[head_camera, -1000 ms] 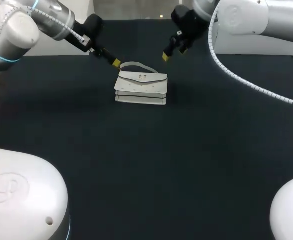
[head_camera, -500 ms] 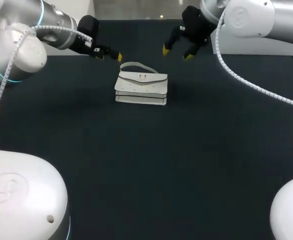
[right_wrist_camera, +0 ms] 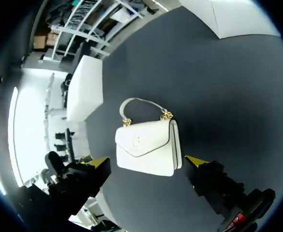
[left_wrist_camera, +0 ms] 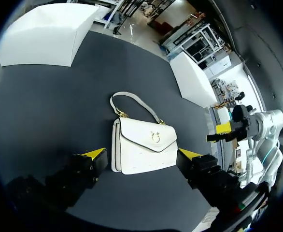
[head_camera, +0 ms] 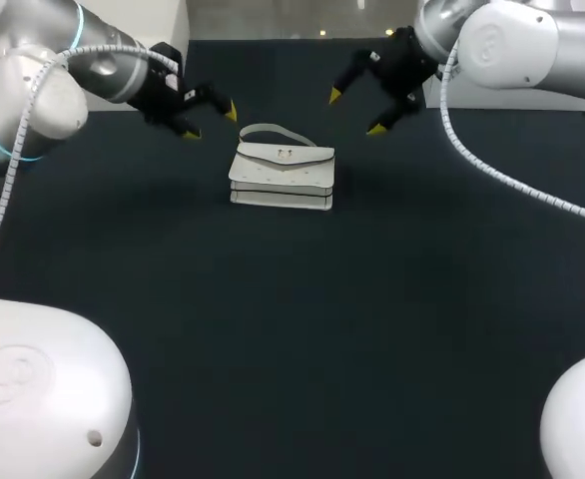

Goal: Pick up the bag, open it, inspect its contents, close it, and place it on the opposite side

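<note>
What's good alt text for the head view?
A white flap handbag with a curved handle sits closed on the dark table. The left gripper and right gripper hover open beside its handle end, one each side, touching nothing.

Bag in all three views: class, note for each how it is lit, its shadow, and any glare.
Head view: bag bright and evenly lit on the dark table, barely a shadow. Left wrist view: even light, no glare, shadow too faint to tell. Right wrist view: table catches more light, bag without glare.
</note>
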`<act>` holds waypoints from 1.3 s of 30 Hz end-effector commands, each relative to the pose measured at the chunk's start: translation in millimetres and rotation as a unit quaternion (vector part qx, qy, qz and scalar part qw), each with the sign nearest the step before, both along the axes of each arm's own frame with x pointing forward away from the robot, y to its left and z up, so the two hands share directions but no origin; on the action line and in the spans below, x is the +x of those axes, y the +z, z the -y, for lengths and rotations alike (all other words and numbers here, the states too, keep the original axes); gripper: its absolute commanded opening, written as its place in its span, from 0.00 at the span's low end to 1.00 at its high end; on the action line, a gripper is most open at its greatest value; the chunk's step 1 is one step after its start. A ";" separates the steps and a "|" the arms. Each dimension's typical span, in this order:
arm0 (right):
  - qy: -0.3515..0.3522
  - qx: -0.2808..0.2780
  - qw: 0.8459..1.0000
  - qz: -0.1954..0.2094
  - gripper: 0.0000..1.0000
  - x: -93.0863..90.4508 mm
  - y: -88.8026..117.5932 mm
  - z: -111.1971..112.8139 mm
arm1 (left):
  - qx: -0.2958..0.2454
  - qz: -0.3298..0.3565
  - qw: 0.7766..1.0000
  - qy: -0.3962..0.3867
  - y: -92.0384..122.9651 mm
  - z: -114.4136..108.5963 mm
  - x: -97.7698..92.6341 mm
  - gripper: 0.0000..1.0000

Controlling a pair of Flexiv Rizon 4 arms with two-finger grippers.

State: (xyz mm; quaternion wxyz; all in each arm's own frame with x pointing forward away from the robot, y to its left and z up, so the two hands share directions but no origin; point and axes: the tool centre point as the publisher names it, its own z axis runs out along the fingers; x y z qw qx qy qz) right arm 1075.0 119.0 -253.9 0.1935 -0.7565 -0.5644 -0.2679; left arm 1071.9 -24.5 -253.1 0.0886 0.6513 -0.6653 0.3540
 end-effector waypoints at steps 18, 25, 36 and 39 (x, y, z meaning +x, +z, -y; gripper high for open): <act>0.071 0.105 0.992 -0.011 0.88 -2.7 -49.6 -5.9 | -0.099 -0.071 0.992 -0.039 -51.5 0.5 15.5 1.00; 0.081 0.120 0.989 -0.025 0.96 3.2 -69.5 -7.3 | -0.116 -0.075 0.990 -0.036 -60.7 1.0 15.1 1.00; 0.081 0.137 0.986 -0.041 0.82 12.8 -87.1 -18.1 | -0.149 -0.092 0.984 -0.031 -79.4 -1.7 19.7 1.00; 0.085 0.138 0.986 -0.041 0.73 14.4 -92.6 -21.2 | -0.160 -0.099 0.981 -0.037 -82.3 -0.9 20.9 1.00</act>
